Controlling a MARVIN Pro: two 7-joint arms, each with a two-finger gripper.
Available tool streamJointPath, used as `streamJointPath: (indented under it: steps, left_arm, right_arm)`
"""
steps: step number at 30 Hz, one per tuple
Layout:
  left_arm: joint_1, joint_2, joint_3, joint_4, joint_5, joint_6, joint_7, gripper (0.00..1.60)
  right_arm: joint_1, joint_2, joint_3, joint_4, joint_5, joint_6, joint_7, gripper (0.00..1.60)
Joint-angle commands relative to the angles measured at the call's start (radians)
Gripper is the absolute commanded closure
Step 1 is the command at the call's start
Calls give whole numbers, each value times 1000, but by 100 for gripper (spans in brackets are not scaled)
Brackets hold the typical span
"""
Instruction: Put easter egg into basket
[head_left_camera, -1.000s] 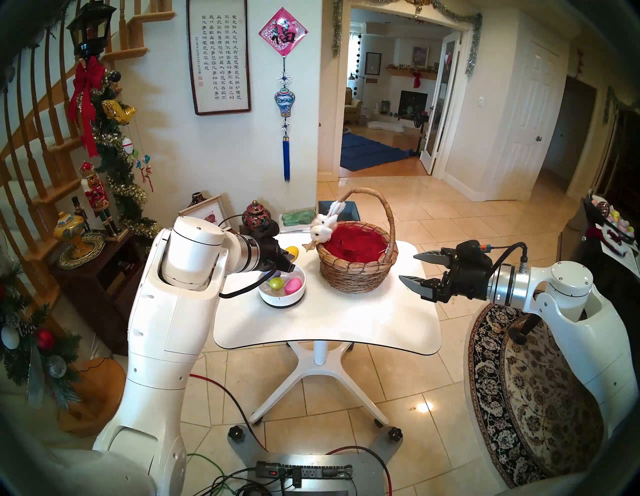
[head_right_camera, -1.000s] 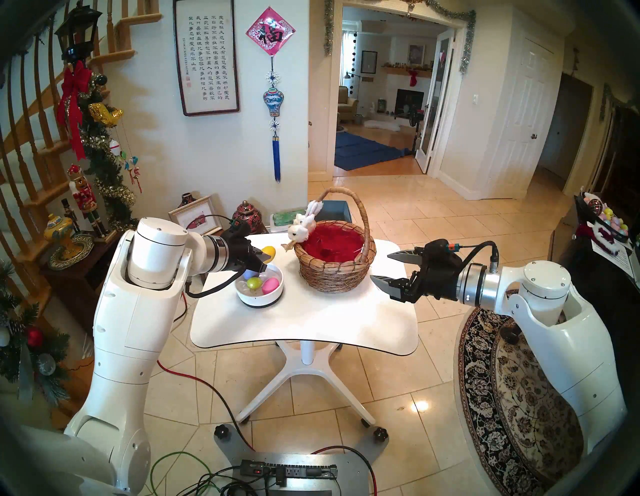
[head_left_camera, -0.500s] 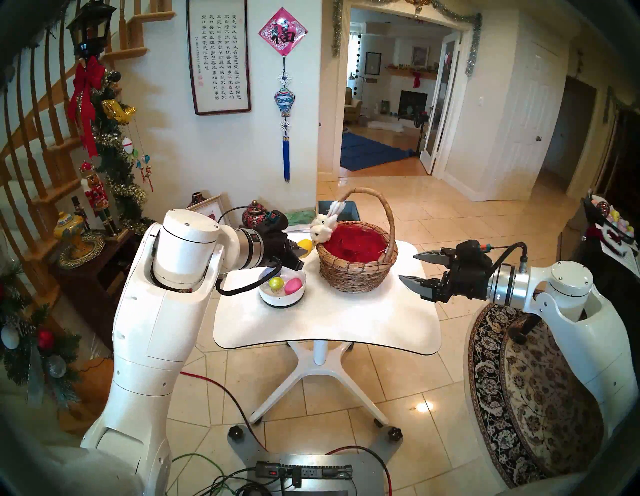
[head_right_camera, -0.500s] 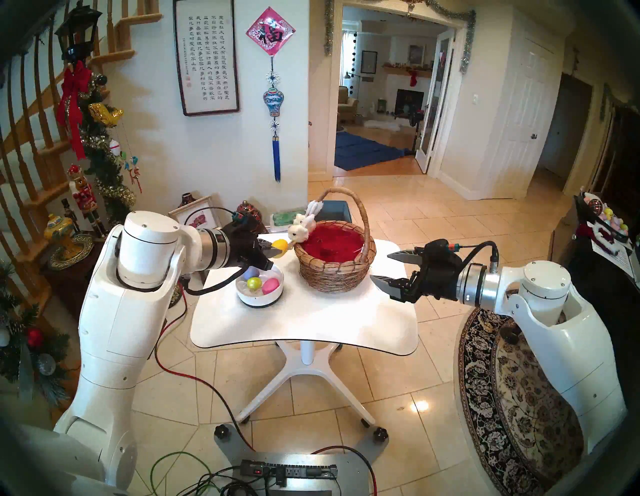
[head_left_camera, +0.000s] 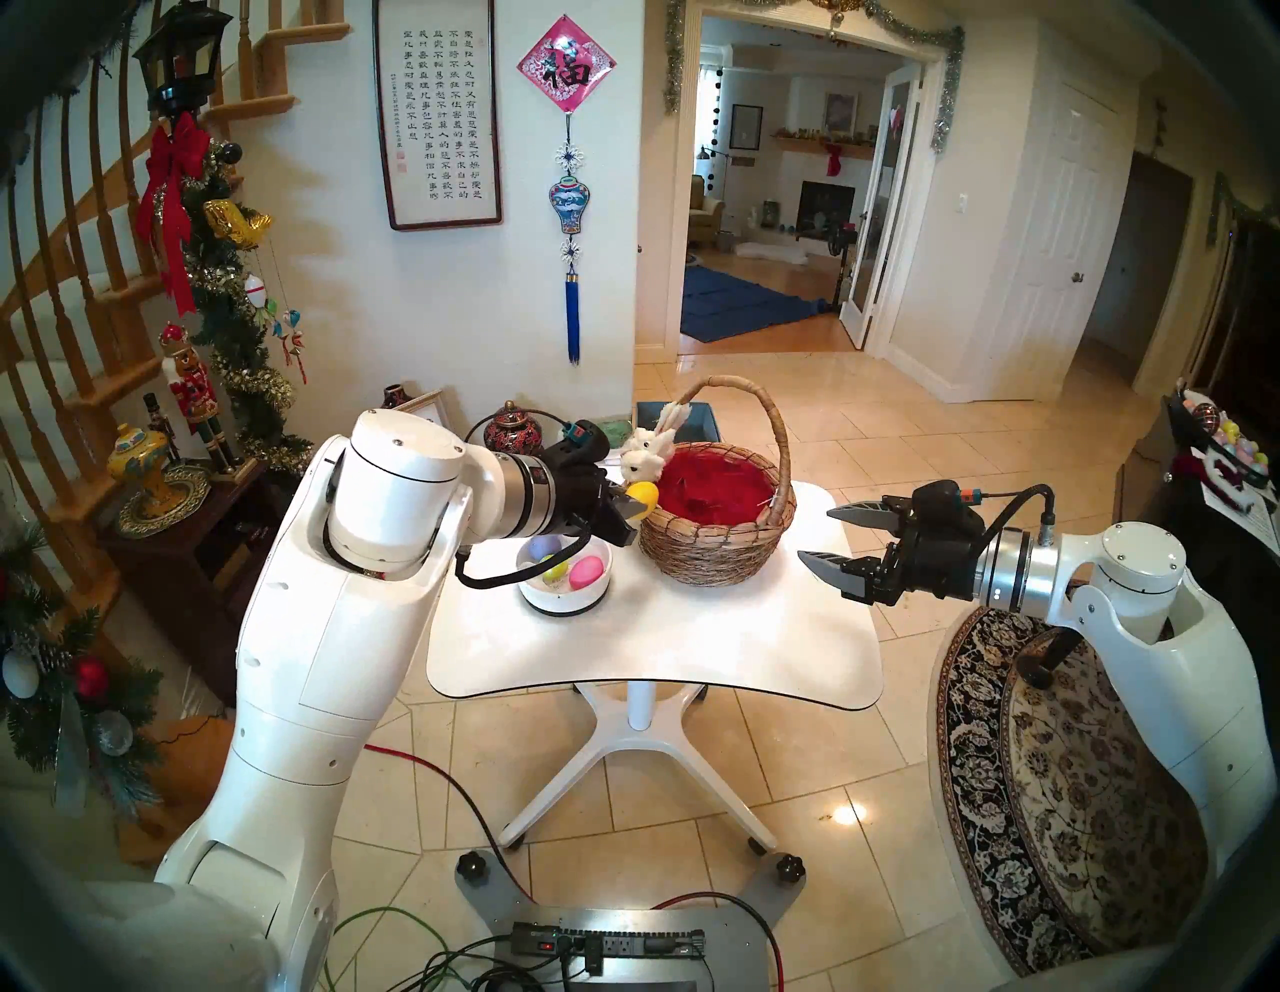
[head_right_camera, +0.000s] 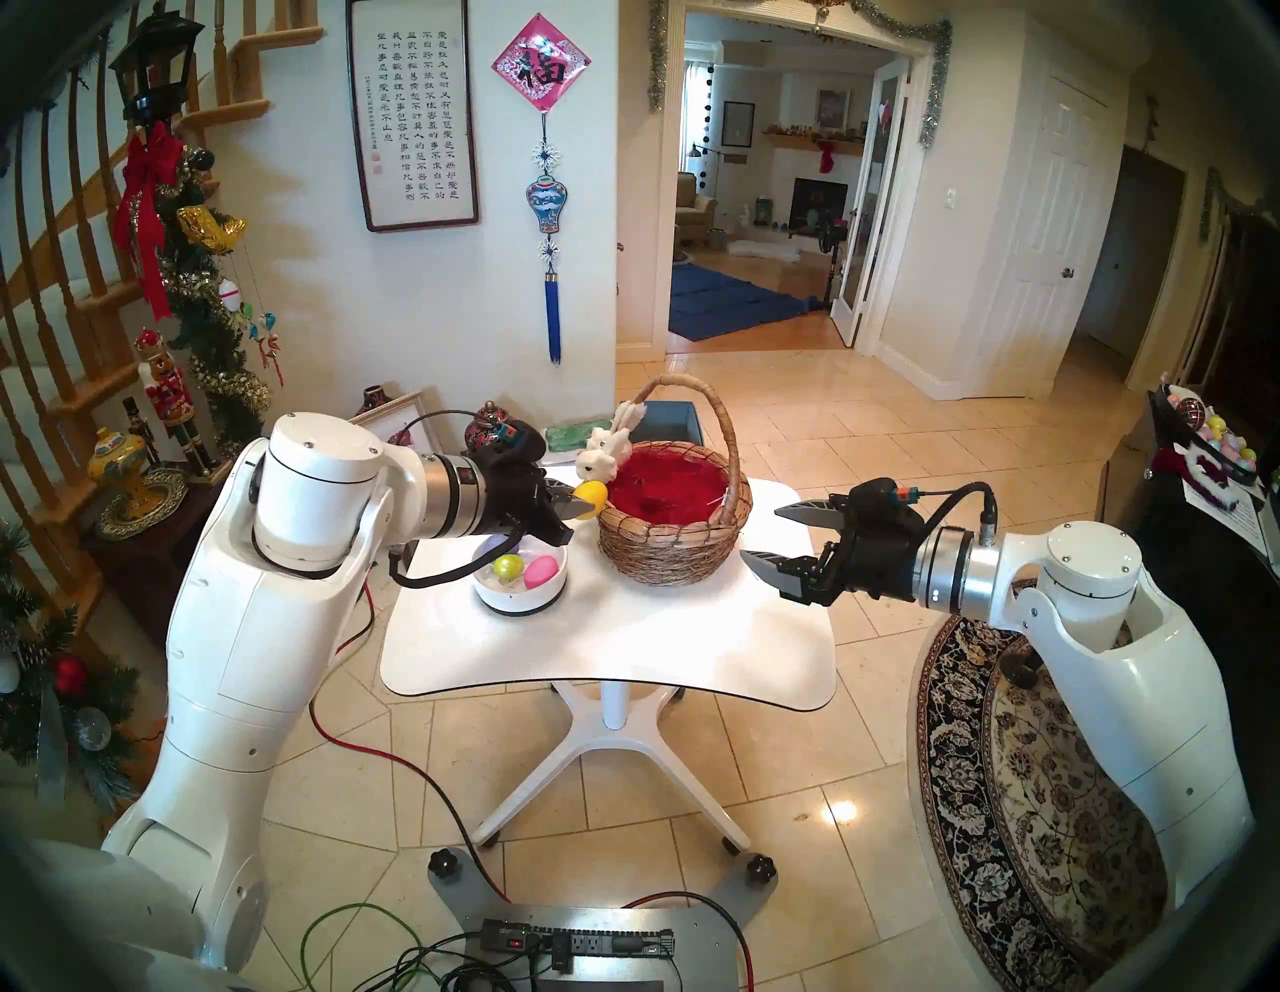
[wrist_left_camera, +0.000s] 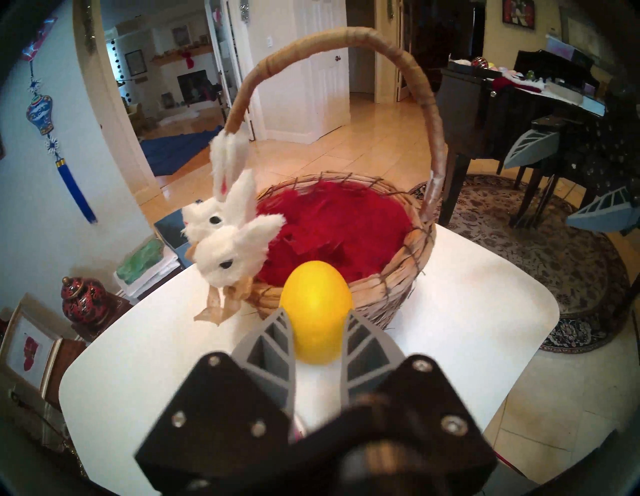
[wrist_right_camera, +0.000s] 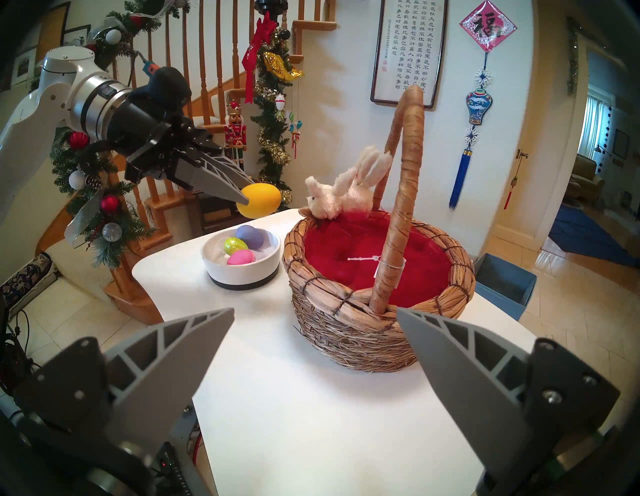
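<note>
My left gripper (head_left_camera: 635, 508) (wrist_left_camera: 318, 322) is shut on a yellow easter egg (head_left_camera: 643, 493) (wrist_left_camera: 316, 308) (wrist_right_camera: 259, 201). It holds the egg in the air just left of the rim of the tan wicker basket (head_left_camera: 713, 547) (wrist_right_camera: 363, 322), below the white plush bunny (head_left_camera: 647, 454) (wrist_left_camera: 235, 256). The basket has a tall arched handle and a red lining (head_left_camera: 713, 488). My right gripper (head_left_camera: 828, 547) (wrist_right_camera: 311, 353) hangs open and empty to the right of the basket, over the table's right edge.
A shallow white bowl (head_left_camera: 564, 601) (wrist_right_camera: 242, 273) left of the basket holds purple, green and pink eggs. All stand on a small white pedestal table (head_left_camera: 658, 665). A dark side cabinet (head_left_camera: 187, 547) with ornaments stands left; a blue bin (wrist_right_camera: 505, 284) sits behind.
My left gripper has carried the yellow egg from above the bowl rightward to the basket's left rim. The right arm has not moved.
</note>
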Motion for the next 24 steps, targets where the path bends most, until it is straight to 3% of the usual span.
streamJointPath:
  steps: [1, 16, 24]
  left_arm:
    - [-70, -28, 25, 33, -11, -2, -59, 139]
    - [-171, -83, 76, 133, -16, -2, -34, 137]
    - [-236, -120, 101, 232, -5, -2, -14, 135]
  right_arm:
    - [0, 4, 5, -1, -1, -1, 1, 0]
    - [0, 4, 5, -1, 0, -2, 0, 0]
    - [0, 5, 5, -1, 0, -2, 0, 0]
